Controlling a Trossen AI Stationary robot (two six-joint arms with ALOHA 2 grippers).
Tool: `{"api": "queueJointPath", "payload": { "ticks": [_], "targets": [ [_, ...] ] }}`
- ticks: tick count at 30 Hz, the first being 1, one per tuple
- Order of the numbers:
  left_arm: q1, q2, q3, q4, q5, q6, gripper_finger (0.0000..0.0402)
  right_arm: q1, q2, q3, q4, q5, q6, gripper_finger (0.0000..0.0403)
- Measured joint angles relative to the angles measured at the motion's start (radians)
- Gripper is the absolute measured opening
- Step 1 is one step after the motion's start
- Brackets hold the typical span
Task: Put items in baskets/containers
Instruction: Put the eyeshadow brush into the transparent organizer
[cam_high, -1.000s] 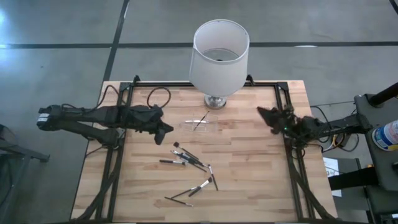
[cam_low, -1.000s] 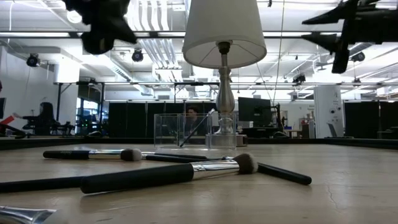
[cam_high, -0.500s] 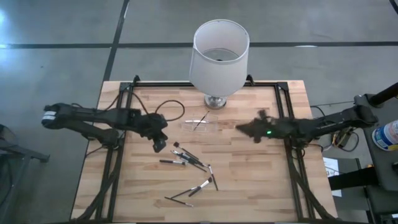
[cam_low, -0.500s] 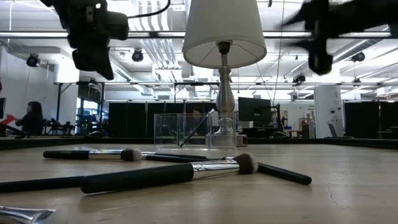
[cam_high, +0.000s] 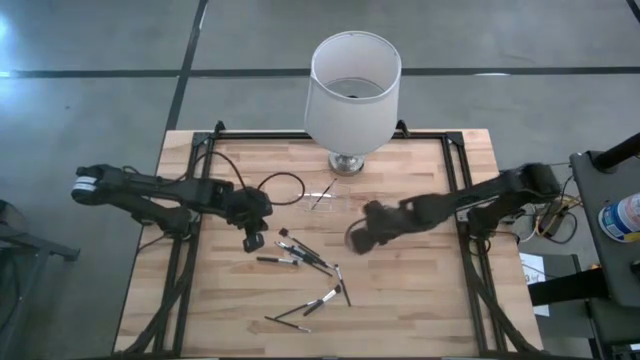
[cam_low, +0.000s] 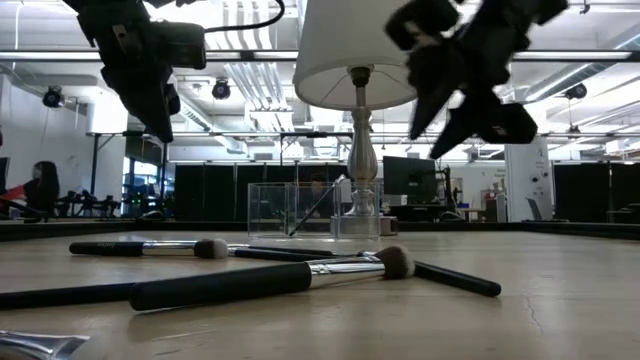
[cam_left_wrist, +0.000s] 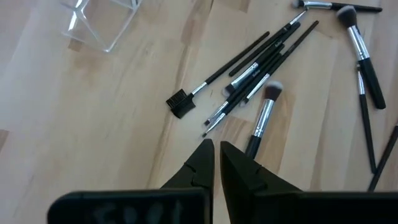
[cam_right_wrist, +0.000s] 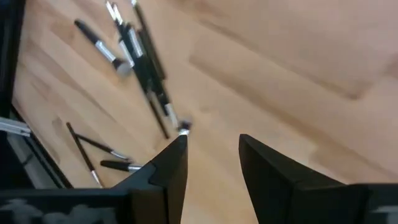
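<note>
Dark makeup brushes (cam_high: 305, 255) lie scattered flat on the wooden desk; one leans inside the clear holder (cam_high: 322, 199) near the lamp.

White lamp (cam_high: 352, 85) stands on wooden table (cam_high: 420, 290)

Overhead view straight down, low view level across table (cam_low: 560, 300), wrist views close, all sharing brushes (cam_high: 305, 255).
</note>
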Motion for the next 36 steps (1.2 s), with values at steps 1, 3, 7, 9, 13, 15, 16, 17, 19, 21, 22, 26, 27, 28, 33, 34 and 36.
{"api": "queueJointPath", "payload": {
  "ticks": [1, 3, 7, 9, 13, 15, 16, 17, 19, 21, 22, 26, 27, 28, 33, 34, 36],
  "targets": [
    [0.000, -0.004, 0.000, -0.002, 0.000, 0.000, 0.0020, 0.017, 0.044, 0.036, -0.026, -0.003, 0.021, 0.0154],
    [0.000, -0.007, 0.000, -0.008, 0.000, 0.002, 0.0020, 0.058, 0.127, 0.107, -0.107, -0.006, 0.059, 0.0167],
    [-0.001, -0.010, 0.000, -0.017, -0.001, 0.024, 0.0020, 0.119, 0.265, 0.246, -0.234, -0.006, 0.134, 0.0196],
    [-0.001, -0.010, 0.000, -0.020, 0.000, 0.041, 0.0020, 0.137, 0.320, 0.314, -0.268, -0.004, 0.151, 0.0206],
    [-0.001, -0.010, 0.000, -0.020, 0.000, 0.063, 0.0020, 0.153, 0.411, 0.423, -0.305, -0.003, 0.145, 0.0214],
    [-0.001, -0.010, 0.000, -0.020, 0.000, 0.065, 0.0020, 0.154, 0.451, 0.461, -0.307, -0.005, 0.134, 0.0213],
    [-0.001, -0.010, 0.000, -0.020, 0.000, 0.065, 0.0020, 0.155, 0.470, 0.477, -0.307, -0.006, 0.132, 0.0212],
    [-0.001, -0.010, 0.000, -0.021, 0.000, 0.065, 0.0020, 0.155, 0.489, 0.489, -0.308, -0.006, 0.131, 0.0210],
    [0.000, -0.010, 0.000, -0.023, 0.000, 0.065, 0.0020, 0.155, 0.530, 0.515, -0.309, -0.007, 0.134, 0.0205],
    [0.000, -0.010, 0.000, -0.023, 0.000, 0.064, 0.0020, 0.154, 0.561, 0.536, -0.314, -0.008, 0.135, 0.0198],
    [0.000, -0.010, 0.000, -0.022, 0.000, 0.063, 0.0020, 0.153, 0.574, 0.549, -0.318, -0.006, 0.134, 0.0194],
    [0.000, -0.010, 0.000, -0.021, 0.000, 0.060, 0.0020, 0.151, 0.613, 0.602, -0.391, 0.025, 0.136, 0.0176],
    [0.000, -0.010, 0.000, -0.019, 0.000, 0.060, 0.0020, 0.150, 0.619, 0.606, -0.404, 0.026, 0.135, 0.0171],
    [0.000, -0.010, 0.000, -0.020, 0.000, 0.060, 0.0020, 0.149, 0.626, 0.607, -0.405, 0.027, 0.135, 0.0166],
    [0.000, -0.010, 0.000, -0.018, -0.001, 0.059, 0.0020, 0.146, 0.665, 0.605, -0.417, 0.040, 0.129, 0.0127],
    [0.000, -0.010, 0.000, -0.019, -0.002, 0.057, 0.0020, 0.145, 0.673, 0.606, -0.420, 0.044, 0.123, 0.0116],
    [0.000, -0.010, 0.000, -0.019, -0.007, 0.054, 0.0020, 0.145, 0.682, 0.605, -0.425, 0.052, 0.109, 0.0091]
  ]
}}
